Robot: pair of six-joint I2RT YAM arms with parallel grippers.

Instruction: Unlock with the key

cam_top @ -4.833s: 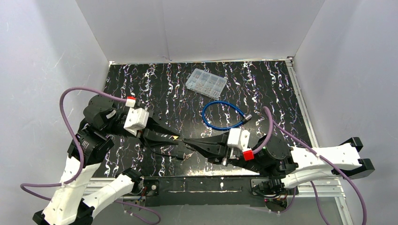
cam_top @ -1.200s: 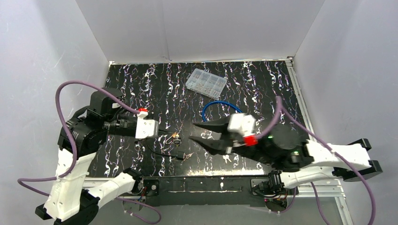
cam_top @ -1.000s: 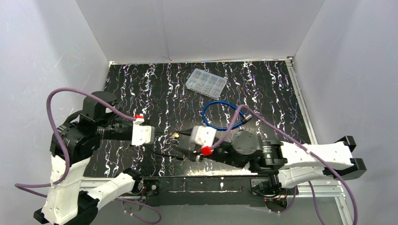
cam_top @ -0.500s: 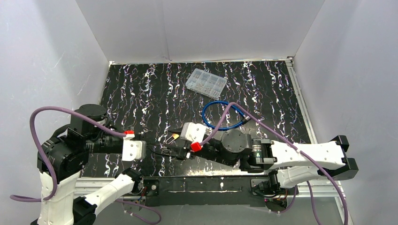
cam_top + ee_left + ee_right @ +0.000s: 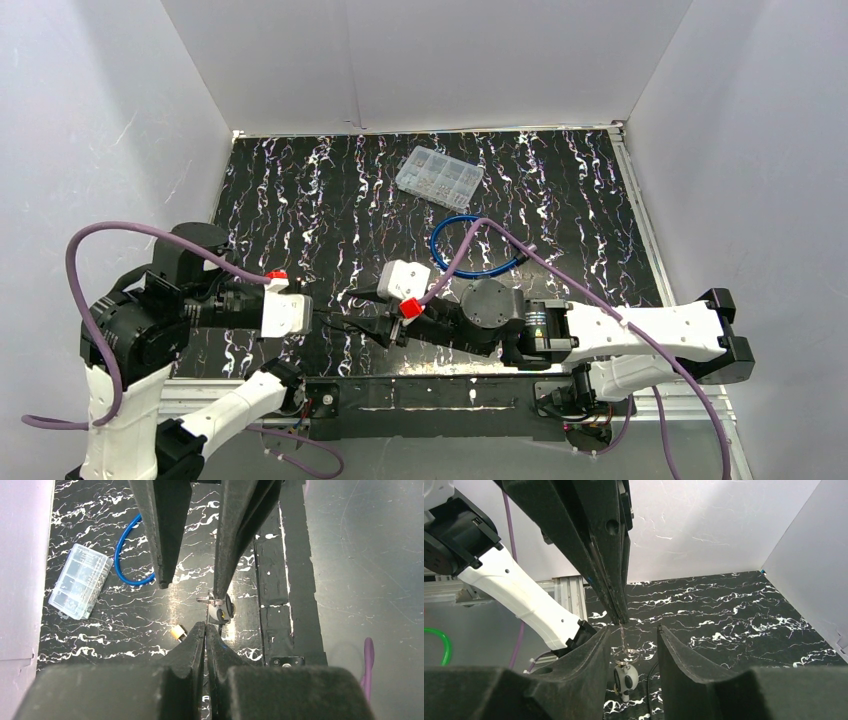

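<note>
My left gripper (image 5: 206, 626) is shut on the thin blade of the key (image 5: 623, 630), holding it above the table. A wire ring (image 5: 625, 652) and a small white panda charm (image 5: 626, 679) hang from the key. My right gripper (image 5: 633, 630) is open and just short of the ring and charm, its fingers (image 5: 162, 575) apart without pressing them. A small brass padlock (image 5: 176, 632) lies on the black marbled table just beside the left fingertips. In the top view both grippers meet near the front middle (image 5: 372, 322), and the padlock is hidden there.
A blue cable loop (image 5: 475, 245) lies behind the right arm. A clear compartment box (image 5: 440, 175) sits further back. The black front rail (image 5: 440, 392) runs along the near edge, and white walls close in the table on three sides.
The right arm swung left and brought its jaws close to the hanging key ring, narrowing them a little. The left arm drew back towards the near left, still gripping the key.
</note>
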